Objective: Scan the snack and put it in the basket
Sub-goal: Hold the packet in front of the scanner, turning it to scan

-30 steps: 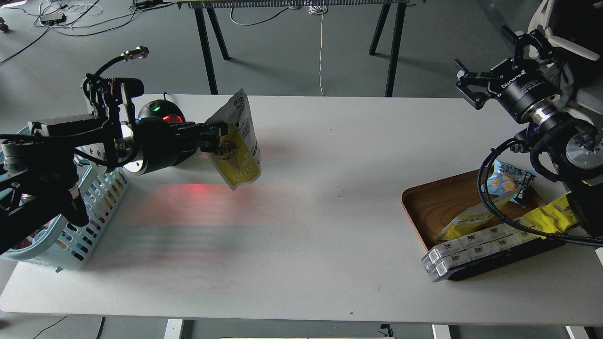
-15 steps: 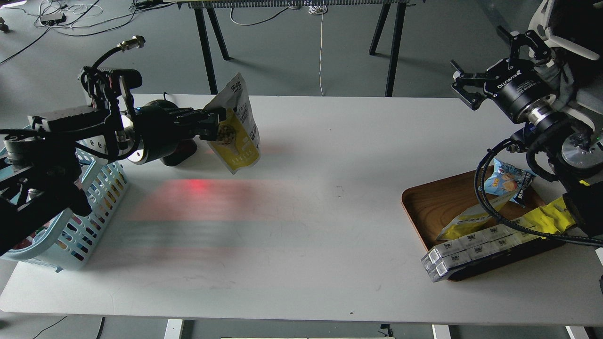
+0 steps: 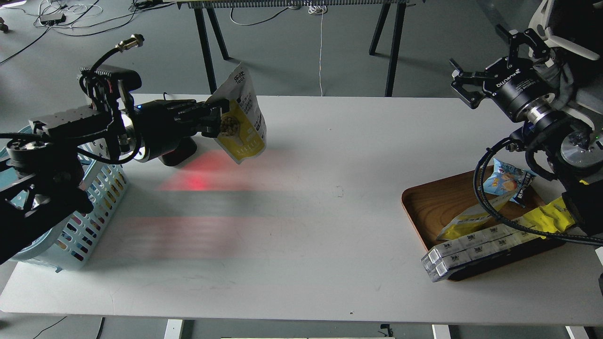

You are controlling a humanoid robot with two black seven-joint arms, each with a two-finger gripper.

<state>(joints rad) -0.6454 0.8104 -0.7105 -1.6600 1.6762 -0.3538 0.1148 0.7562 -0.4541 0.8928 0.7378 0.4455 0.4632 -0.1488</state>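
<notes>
Holding the scan step, I judge: red scanner light on one white table (image 3: 330,155), drop into basket not yet done. One light blue basket (image 3: 89,212) at 9 o'clock, one wooden tray (image 3: 438,202) at 3. Left gripper (image 3: 217,123) clamped on the one snack (image 3: 242,120), lifted at 11 o'clock, right of the basket. Right gripper (image 3: 464,84) fingers apart, empty, at 2.

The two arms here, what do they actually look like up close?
Both are black and chunky, built from round, drum-like joints with silver metal rings. The left gripper ends in two dark fingers; a curved cable with a brass plug loops above its wrist. The right gripper has black linked fingers, white lettering on its body, and thick black cables hanging below.
</notes>
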